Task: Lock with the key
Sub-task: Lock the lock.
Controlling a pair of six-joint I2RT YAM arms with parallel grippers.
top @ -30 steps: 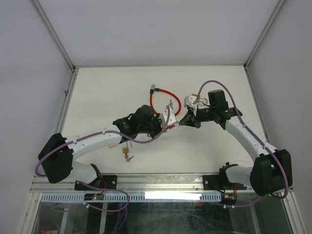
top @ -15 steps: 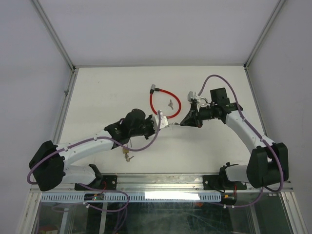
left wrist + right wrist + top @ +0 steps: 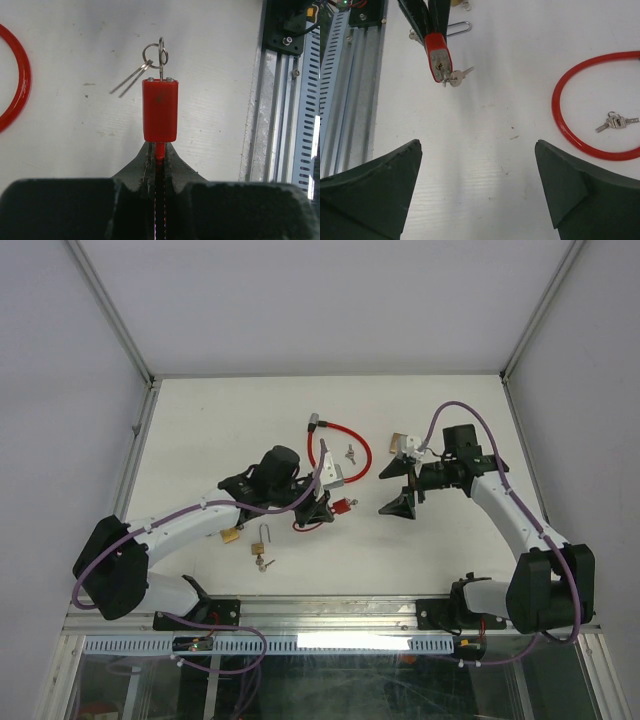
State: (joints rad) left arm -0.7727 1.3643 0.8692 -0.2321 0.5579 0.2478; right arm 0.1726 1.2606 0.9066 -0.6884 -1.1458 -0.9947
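The left gripper [image 3: 157, 148] clamps the boxy, glossy red padlock [image 3: 160, 110] by its shackle, thin metal keys [image 3: 456, 75] at its base; the right gripper [image 3: 478, 146] gapes wide

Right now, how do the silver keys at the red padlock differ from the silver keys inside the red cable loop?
The silver keys at the red padlock: one sits in its keyhole; the silver keys inside the red cable loop are in no lock. The first bunch is held with the padlock in the shut left gripper; the loop's bunch lies on the white table. Both are small ringed bunches.
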